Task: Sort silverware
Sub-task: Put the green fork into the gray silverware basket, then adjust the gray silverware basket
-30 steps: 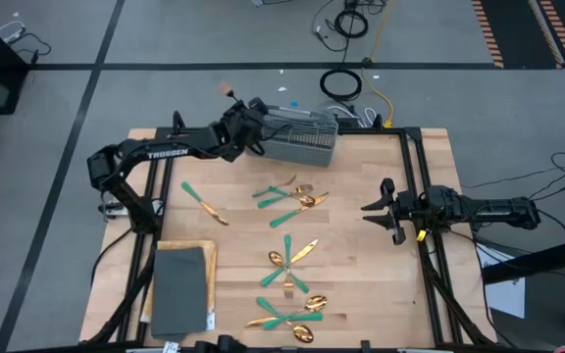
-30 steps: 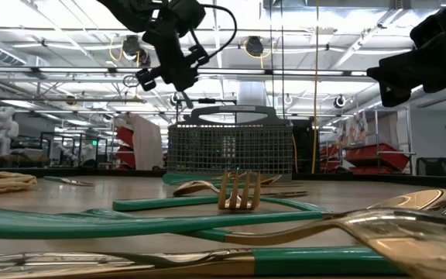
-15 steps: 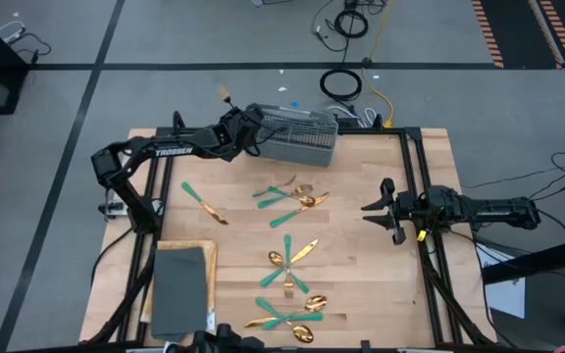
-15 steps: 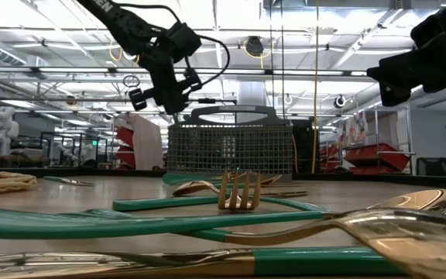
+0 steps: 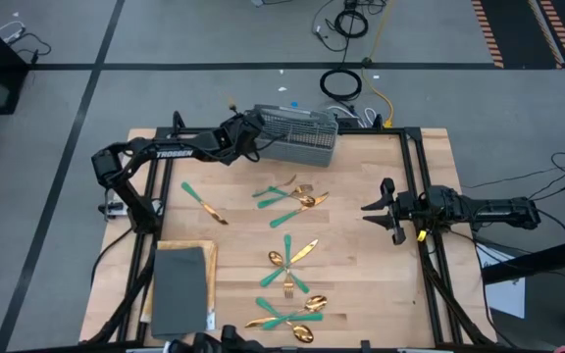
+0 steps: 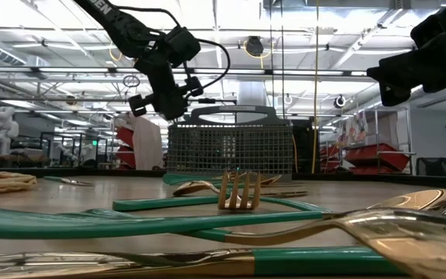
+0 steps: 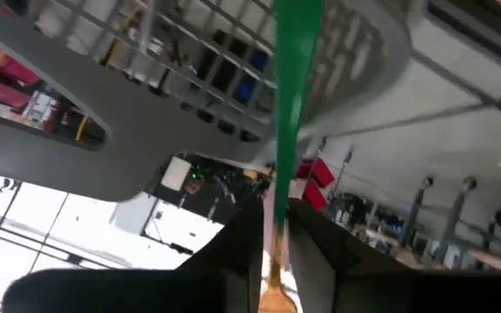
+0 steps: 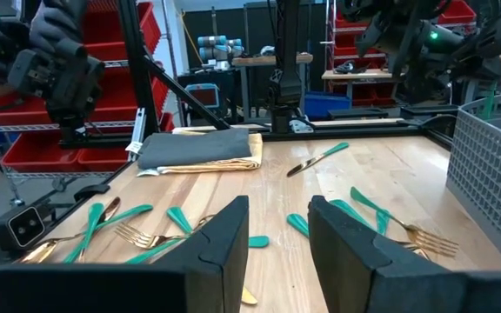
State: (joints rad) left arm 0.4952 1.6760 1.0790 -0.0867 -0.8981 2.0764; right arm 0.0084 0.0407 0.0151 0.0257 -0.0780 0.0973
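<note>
One teal handle (image 7: 296,78) between left fingers (image 7: 233,252) — left-wrist only.

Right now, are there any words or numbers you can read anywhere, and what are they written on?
"TROSSEN": white letters on the left arm, readable in the high view.
White letters on the same arm in the low view: cut off, too little to read.
Silverware and grey mesh basket: no writing visible.

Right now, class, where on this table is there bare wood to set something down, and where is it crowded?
Bare wood lies between the cutlery cluster and the right gripper, and right of the mesh basket. The table's middle is crowded; a folded grey cloth fills the near-left corner, a lone knife beyond it.
</note>
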